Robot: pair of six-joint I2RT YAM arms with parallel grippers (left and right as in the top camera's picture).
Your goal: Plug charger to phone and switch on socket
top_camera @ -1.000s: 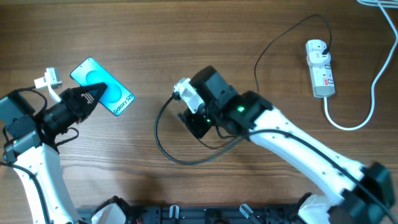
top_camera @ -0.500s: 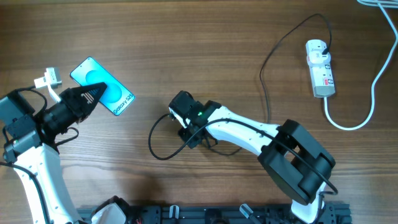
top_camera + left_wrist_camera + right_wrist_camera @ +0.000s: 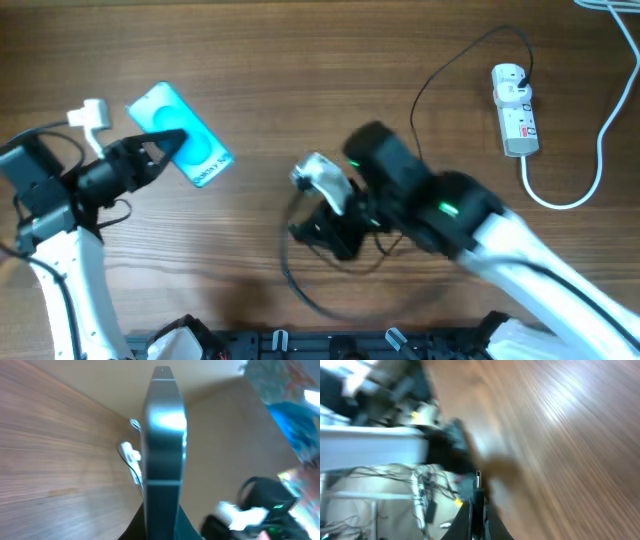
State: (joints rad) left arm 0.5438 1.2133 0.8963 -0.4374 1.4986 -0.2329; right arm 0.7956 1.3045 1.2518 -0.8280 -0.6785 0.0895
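The phone (image 3: 183,138), with its cyan screen, is held off the table at the left by my left gripper (image 3: 168,146), which is shut on its lower edge. In the left wrist view the phone (image 3: 164,435) shows edge-on between the jaws (image 3: 162,527). My right gripper (image 3: 325,232) is blurred at the table's middle. In the right wrist view it (image 3: 477,507) is shut on the charger's black connector, whose metal tip (image 3: 478,478) sticks out. The charger cable (image 3: 420,95) runs from the socket (image 3: 514,112) at the far right to a loop (image 3: 300,290) by my right gripper.
The socket's thick white lead (image 3: 598,140) curves along the right edge. The right arm (image 3: 470,220) crosses the table's middle right. The blurred right arm also shows in the left wrist view (image 3: 250,510). The arm bases sit at the front edge (image 3: 330,345).
The left gripper has raised the phone and shifted it slightly right. The right arm has swung fast and is blurred, and the cable loop has moved toward the front edge.
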